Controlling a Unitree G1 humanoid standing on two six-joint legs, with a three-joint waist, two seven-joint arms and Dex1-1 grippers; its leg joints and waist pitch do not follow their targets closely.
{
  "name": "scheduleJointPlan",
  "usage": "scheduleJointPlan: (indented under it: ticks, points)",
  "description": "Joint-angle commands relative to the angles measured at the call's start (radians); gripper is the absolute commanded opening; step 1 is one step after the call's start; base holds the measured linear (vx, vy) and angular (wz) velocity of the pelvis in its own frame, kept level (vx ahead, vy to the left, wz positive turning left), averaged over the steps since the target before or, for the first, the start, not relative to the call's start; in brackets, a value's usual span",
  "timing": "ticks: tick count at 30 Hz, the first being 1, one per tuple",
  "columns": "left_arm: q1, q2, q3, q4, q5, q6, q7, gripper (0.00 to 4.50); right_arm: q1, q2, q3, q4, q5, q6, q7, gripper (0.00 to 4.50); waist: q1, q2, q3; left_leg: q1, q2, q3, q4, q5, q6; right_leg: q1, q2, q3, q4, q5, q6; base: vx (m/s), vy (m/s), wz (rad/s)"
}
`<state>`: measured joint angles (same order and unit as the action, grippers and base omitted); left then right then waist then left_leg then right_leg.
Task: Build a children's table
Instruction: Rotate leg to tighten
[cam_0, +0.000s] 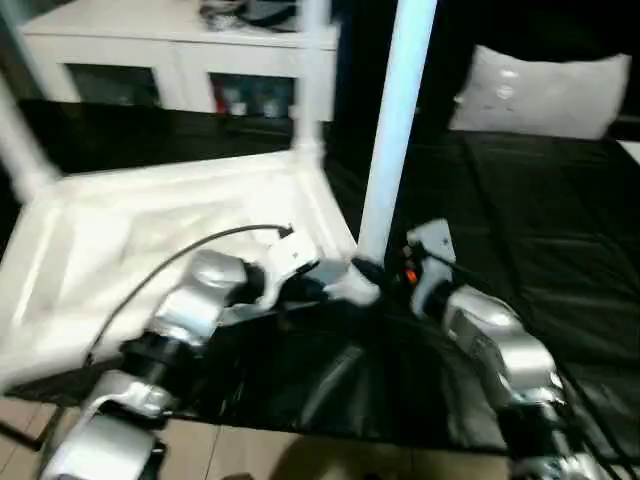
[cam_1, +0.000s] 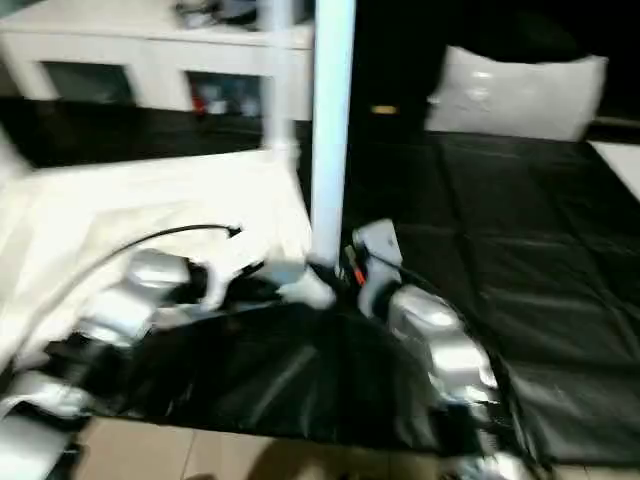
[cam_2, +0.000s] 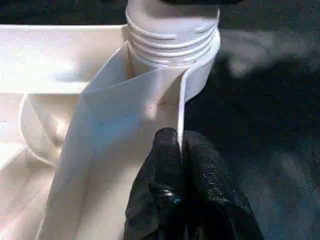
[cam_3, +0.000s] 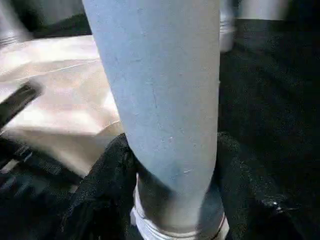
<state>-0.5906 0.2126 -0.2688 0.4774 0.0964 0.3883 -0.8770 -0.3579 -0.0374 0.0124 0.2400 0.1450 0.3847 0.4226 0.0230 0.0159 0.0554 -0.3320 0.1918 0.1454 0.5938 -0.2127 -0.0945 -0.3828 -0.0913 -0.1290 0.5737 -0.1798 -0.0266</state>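
The children's table top (cam_0: 150, 230) lies upside down on a black mat, white, with its ribbed underside up. A long white leg (cam_0: 395, 130) stands upright in the near right corner socket (cam_2: 172, 45). My left gripper (cam_2: 180, 137) is shut on the top's thin rim wall (cam_2: 181, 105) just beside that socket. My right gripper (cam_3: 172, 150) is closed around the leg's lower end (cam_3: 165, 100), one black finger (cam_3: 107, 180) on each side of the tube. Two more legs stand in sockets: one at the far corner (cam_0: 312, 70), one at the left (cam_0: 20, 140).
A white cabinet (cam_0: 170, 50) with shelves stands behind the table top. A grey pillow (cam_0: 545, 90) lies at the back right on the black mat (cam_0: 540, 230). Light floor (cam_0: 250, 455) shows along the mat's near edge.
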Motion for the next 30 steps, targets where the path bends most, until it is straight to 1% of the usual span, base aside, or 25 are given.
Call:
scheduleJointPlan:
  ticks: [1, 2, 3, 5, 6, 7, 9, 10, 12, 13, 15, 16, 17, 18, 19, 20, 21, 22, 23, 24, 25, 26, 28, 29, 30]
  points:
    - [-0.06, -0.112, 0.021, -0.007, 0.004, 0.036, 0.188, 0.0, -0.039, 0.148, 0.092, 0.077, 0.006, 0.069, -0.097, 1.96, -0.011, 0.012, -0.047, -0.009, 0.026, -0.02, -0.085, -0.367, 0.001, 0.043, -0.062, 0.028, -0.105, -0.533, -0.047, 0.0, 0.0, 0.0]
    - [-0.066, -0.131, 0.03, -0.001, 0.012, 0.042, 0.226, 0.0, -0.055, 0.171, 0.083, 0.099, -0.006, 0.072, -0.14, 1.96, -0.016, 0.012, -0.049, -0.001, 0.021, -0.017, -0.082, -0.37, 0.01, 0.038, -0.063, 0.031, -0.11, -0.527, -0.054, 0.0, 0.0, 0.0]
    - [-0.066, -0.131, 0.03, -0.001, 0.012, 0.042, 0.226, 0.0, -0.055, 0.171, 0.083, 0.099, -0.006, 0.072, -0.14, 1.96, -0.019, 0.012, -0.05, -0.001, 0.022, -0.016, -0.082, -0.362, 0.014, 0.038, -0.064, 0.036, -0.107, -0.506, -0.064, 0.0, 0.0, 0.0]
    - [-0.077, -0.157, 0.04, 0.003, 0.025, 0.052, 0.284, 0.0, -0.076, 0.202, 0.069, 0.134, -0.026, 0.055, -0.199, 1.96, -0.02, 0.012, -0.051, -0.01, 0.026, -0.015, -0.087, -0.332, 0.027, 0.042, -0.062, 0.045, -0.097, -0.432, -0.091, 0.0, 0.0, 0.0]
    - [-0.081, -0.167, 0.04, 0.005, 0.031, 0.056, 0.304, 0.0, -0.083, 0.212, 0.065, 0.149, -0.034, 0.036, -0.22, 1.96, -0.02, 0.016, -0.051, -0.01, 0.027, -0.015, -0.088, -0.33, 0.027, 0.042, -0.061, 0.046, -0.094, -0.416, -0.099, 0.0, 0.0, 0.0]
    - [-0.081, -0.173, 0.032, -0.001, 0.035, 0.061, 0.307, 0.0, -0.09, 0.218, 0.055, 0.163, -0.039, 0.003, -0.247, 2.52, -0.018, 0.013, -0.054, -0.006, 0.027, -0.012, -0.087, -0.324, 0.027, 0.04, -0.062, 0.051, -0.09, -0.385, -0.116, 0.0, 0.0, 0.0]
    - [-0.08, -0.174, 0.029, -0.005, 0.037, 0.064, 0.304, 0.0, -0.094, 0.223, 0.045, 0.167, -0.044, -0.005, -0.255, 2.68, -0.016, 0.011, -0.055, -0.01, 0.027, -0.008, -0.087, -0.292, 0.034, 0.042, -0.062, 0.058, -0.083, -0.333, -0.137, 0.0, 0.0, 0.0]
    - [-0.074, -0.164, 0.021, -0.016, 0.041, 0.064, 0.286, 0.0, -0.095, 0.222, 0.023, 0.164, -0.041, -0.019, -0.257, 2.76, -0.015, 0.015, -0.056, -0.011, 0.028, -0.008, -0.088, -0.289, 0.036, 0.042, -0.061, 0.059, -0.081, -0.327, -0.142, 0.0, 0.0, 0.0]
    - [-0.058, -0.132, 0.008, -0.039, 0.038, 0.056, 0.232, 0.0, -0.087, 0.192, -0.004, 0.139, -0.025, -0.052, -0.223, 2.89, -0.016, 0.016, -0.061, -0.016, 0.027, -0.007, -0.086, -0.26, 0.041, 0.048, -0.063, 0.061, -0.077, -0.308, -0.148, 0.0, 0.0, 0.0]
    - [-0.055, -0.124, 0.005, -0.044, 0.037, 0.054, 0.22, 0.0, -0.084, 0.184, -0.007, 0.132, -0.021, -0.059, -0.211, 3.11, -0.015, 0.014, -0.066, -0.019, 0.029, -0.005, -0.084, -0.22, 0.049, 0.05, -0.063, 0.063, -0.071, -0.257, -0.161, 0.0, 0.0, 0.0]
    - [-0.041, -0.093, -0.008, -0.06, 0.033, 0.041, 0.172, 0.0, -0.065, 0.142, -0.001, 0.1, -0.014, -0.07, -0.153, 3.19, -0.012, 0.013, -0.071, -0.022, 0.027, 0.0, -0.076, -0.149, 0.069, 0.051, -0.063, 0.066, -0.061, -0.171, -0.191, 0.0, 0.0, 0.0]
    - [-0.035, -0.079, -0.012, -0.067, 0.03, 0.038, 0.153, 0.0, -0.056, 0.122, 0.002, 0.087, -0.012, -0.073, -0.125, 3.26, -0.009, 0.014, -0.073, -0.025, 0.028, 0.0, -0.073, -0.117, 0.076, 0.054, -0.064, 0.067, -0.054, -0.132, -0.201, 0.0, 0.0, 0.0]
    - [-0.028, -0.065, -0.015, -0.073, 0.027, 0.035, 0.135, 0.0, -0.047, 0.103, 0.003, 0.074, -0.006, -0.083, -0.098, 3.26, -0.006, 0.012, -0.082, -0.032, 0.026, -0.001, -0.064, -0.032, 0.098, 0.058, -0.062, 0.07, -0.035, -0.02, -0.226, 0.0, 0.0, 0.0]
    - [-0.017, -0.036, -0.021, -0.079, 0.023, 0.022, 0.097, 0.0, -0.027, 0.065, 0.002, 0.044, 0.015, -0.085, -0.038, 3.52, -0.005, 0.013, -0.083, -0.034, 0.025, 0.001, -0.058, 0.018, 0.125, 0.055, -0.06, 0.068, -0.027, 0.054, -0.251, 0.0, 0.0, 0.0]
    - [-0.014, -0.028, -0.024, -0.08, 0.022, 0.015, 0.085, 0.0, -0.022, 0.056, 0.001, 0.037, 0.019, -0.087, -0.026, 3.52, -0.003, 0.013, -0.08, -0.034, 0.026, 0.003, -0.058, 0.017, 0.149, 0.055, -0.059, 0.067, -0.029, 0.062, -0.259, 0.0, 0.0, 0.0]
    - [-0.003, 0.011, -0.036, -0.084, 0.017, -0.019, 0.028, 0.0, 0.0, 0.014, -0.006, 0.007, 0.033, -0.094, 0.031, 3.59, 0.0, 0.014, -0.079, -0.033, 0.027, 0.003, -0.058, 0.003, 0.157, 0.056, -0.061, 0.066, -0.031, 0.048, -0.261, 0.0, 0.0, 0.0]
    - [-0.001, 0.017, -0.038, -0.085, 0.017, -0.024, 0.019, 0.0, 0.004, 0.008, -0.007, 0.002, 0.036, -0.095, 0.04, 3.75, 0.001, 0.012, -0.077, -0.036, 0.029, 0.004, -0.061, -0.026, 0.158, 0.059, -0.063, 0.066, -0.034, 0.006, -0.258, 0.0, 0.0, 0.0]
    - [0.005, 0.039, -0.044, -0.086, 0.014, -0.04, -0.014, 0.0, 0.018, -0.021, -0.006, -0.016, 0.048, -0.098, 0.089, 3.87, 0.003, 0.013, -0.076, -0.032, 0.031, 0.004, -0.061, -0.039, 0.154, 0.057, -0.062, 0.065, -0.038, -0.02, -0.254, 0.0, 0.0, 0.0]
    - [0.014, 0.079, -0.054, -0.091, 0.004, -0.085, -0.08, 0.0, 0.043, -0.073, -0.001, -0.04, 0.066, -0.117, 0.171, 3.95, 0.006, 0.014, -0.073, -0.026, 0.034, 0.006, -0.065, -0.087, 0.133, 0.051, -0.061, 0.065, -0.047, -0.097, -0.244, 0.0, 0.0, 0.0]
    - [0.014, 0.08, -0.054, -0.091, 0.004, -0.085, -0.081, 0.0, 0.043, -0.073, -0.001, -0.041, 0.066, -0.118, 0.172, 4.0, 0.006, 0.014, -0.073, -0.026, 0.034, 0.006, -0.065, -0.087, 0.133, 0.051, -0.061, 0.065, -0.047, -0.097, -0.244, 0.0, 0.0, 0.0]
    - [0.02, 0.112, -0.065, -0.098, -0.009, -0.112, -0.147, 0.0, 0.06, -0.122, 0.004, -0.058, 0.079, -0.132, 0.25, 4.08, 0.014, 0.012, -0.069, -0.025, 0.035, 0.007, -0.069, -0.135, 0.111, 0.051, -0.062, 0.066, -0.054, -0.176, -0.219, 0.0, 0.0, 0.0]
    - [0.021, 0.131, -0.074, -0.097, -0.014, -0.134, -0.187, 0.0, 0.067, -0.148, 0.009, -0.065, 0.082, -0.14, 0.29, 4.19, 0.017, 0.008, -0.066, -0.023, 0.035, 0.009, -0.072, -0.153, 0.097, 0.047, -0.062, 0.068, -0.058, -0.213, -0.203, 0.0, 0.0, 0.0]
    - [0.02, 0.149, -0.083, -0.095, -0.019, -0.148, -0.223, 0.0, 0.072, -0.173, 0.013, -0.073, 0.091, -0.139, 0.329, 4.31, 0.022, 0.014, -0.064, -0.02, 0.036, 0.007, -0.074, -0.17, 0.085, 0.044, -0.062, 0.067, -0.061, -0.251, -0.192, 0.0, 0.0, 0.0]
    - [0.019, 0.168, -0.096, -0.09, -0.018, -0.178, -0.259, 0.0, 0.075, -0.2, 0.018, -0.081, 0.097, -0.14, 0.368, 4.41, 0.024, 0.013, -0.063, -0.013, 0.037, 0.009, -0.075, -0.194, 0.076, 0.04, -0.062, 0.068, -0.068, -0.288, -0.183, 0.0, 0.0, 0.0]
    - [0.015, 0.189, -0.11, -0.078, -0.019, -0.22, -0.298, 0.0, 0.078, -0.232, 0.025, -0.09, 0.109, -0.137, 0.417, 4.41, 0.026, 0.011, -0.063, -0.014, 0.036, 0.008, -0.076, -0.198, 0.072, 0.04, -0.061, 0.067, -0.067, -0.297, -0.179, 0.0, 0.0, 0.0]
